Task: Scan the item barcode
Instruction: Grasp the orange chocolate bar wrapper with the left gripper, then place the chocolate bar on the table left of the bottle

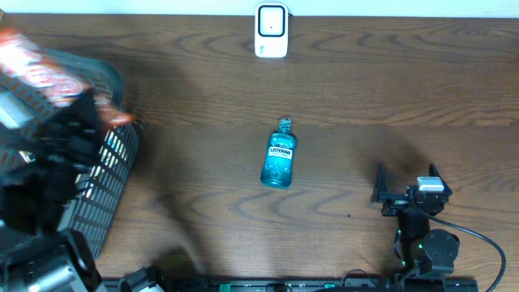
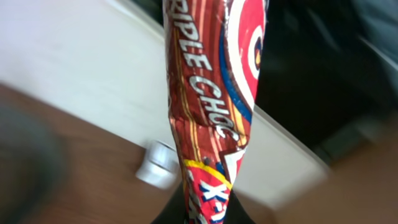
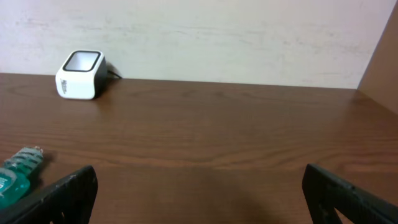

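My left gripper (image 2: 208,214) is shut on the lower end of a red snack packet (image 2: 214,81) printed "TRIPLE CHOC". In the overhead view the packet (image 1: 32,65) is lifted at the far left, above the basket, blurred by motion. No barcode shows on the faces in view. The white scanner (image 1: 271,31) stands at the table's far edge in the middle, and it appears behind the packet as a blurred white scanner (image 2: 158,165). My right gripper (image 1: 408,182) rests open and holding nothing at the near right, its jaws wide apart around bare wood (image 3: 199,193).
A grey mesh basket (image 1: 105,178) sits at the left edge under my left arm. A blue Listerine bottle (image 1: 279,154) lies on its side mid-table, cap toward the scanner (image 3: 79,74); the bottle's end (image 3: 15,177) shows left of my right fingers.
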Controlling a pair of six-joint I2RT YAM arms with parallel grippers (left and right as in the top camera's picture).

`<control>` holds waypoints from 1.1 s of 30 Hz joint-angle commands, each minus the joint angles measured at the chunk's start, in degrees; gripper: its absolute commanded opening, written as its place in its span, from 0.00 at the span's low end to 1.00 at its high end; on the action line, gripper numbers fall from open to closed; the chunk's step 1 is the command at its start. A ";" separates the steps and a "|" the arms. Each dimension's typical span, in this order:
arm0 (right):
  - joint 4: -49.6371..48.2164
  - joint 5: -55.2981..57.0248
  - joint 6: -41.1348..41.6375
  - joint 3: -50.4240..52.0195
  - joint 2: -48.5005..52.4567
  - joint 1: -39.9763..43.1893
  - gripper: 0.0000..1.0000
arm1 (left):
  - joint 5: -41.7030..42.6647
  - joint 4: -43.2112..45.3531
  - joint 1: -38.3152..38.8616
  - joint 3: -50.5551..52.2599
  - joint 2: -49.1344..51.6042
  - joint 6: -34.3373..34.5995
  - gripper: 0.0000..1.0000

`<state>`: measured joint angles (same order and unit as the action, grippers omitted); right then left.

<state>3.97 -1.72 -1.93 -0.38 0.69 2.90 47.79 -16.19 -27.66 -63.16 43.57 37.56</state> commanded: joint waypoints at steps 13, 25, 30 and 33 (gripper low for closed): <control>0.17 0.04 -0.26 0.07 -0.31 -0.22 0.99 | -39.08 -15.98 48.89 -0.83 19.30 -16.96 0.08; 0.17 0.04 -0.26 0.07 -0.31 -0.22 0.99 | -43.98 -11.19 53.53 -0.83 46.86 -14.12 0.07; 0.17 0.04 -0.26 0.07 -0.31 -0.22 0.99 | -43.76 -9.57 53.99 -0.83 54.80 -10.58 0.07; 0.17 0.04 -0.26 0.07 -0.31 -0.22 0.99 | -43.76 -8.20 54.95 -0.83 58.93 -9.01 0.07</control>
<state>3.97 -1.72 -1.93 -0.38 0.69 2.92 5.15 -25.17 26.30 -63.29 100.18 25.91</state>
